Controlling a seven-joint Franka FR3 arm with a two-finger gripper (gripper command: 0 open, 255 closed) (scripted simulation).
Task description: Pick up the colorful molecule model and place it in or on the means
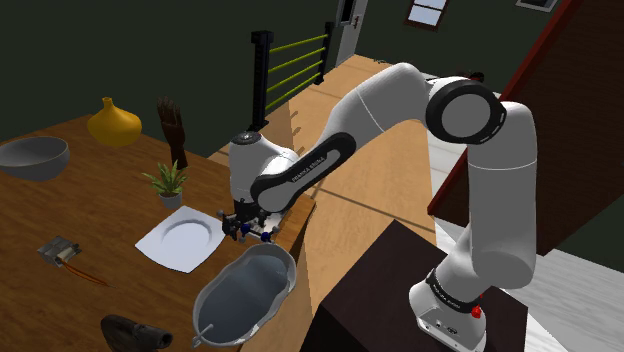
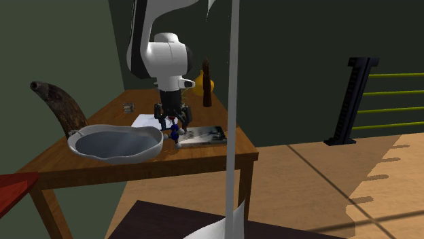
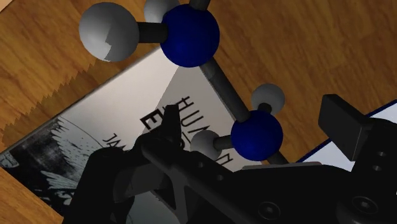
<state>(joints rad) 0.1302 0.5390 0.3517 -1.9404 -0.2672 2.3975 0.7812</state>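
The molecule model [image 3: 191, 32], dark blue balls joined by grey rods to pale grey balls, stands between my open fingers. The black fingers [image 3: 347, 121] are open on either side of its lower blue ball. In the shoulder view the gripper [image 1: 243, 226] points down with the model [image 1: 256, 234] at its tips, still resting on the table. Beneath lies a grey book [image 3: 121, 111] with black lettering, flat on the wood. The second exterior view has the model [image 2: 176, 128] over the near left corner of the book [image 2: 204, 136], under the gripper [image 2: 171, 121].
A white plate [image 1: 180, 238] and a large grey bowl [image 1: 245, 290] lie close by on the wooden table [image 1: 60, 205]. Further off stand a small potted plant [image 1: 168, 183], a yellow vase [image 1: 113, 122], a second bowl [image 1: 32, 157] and a dark horn [image 2: 58, 105].
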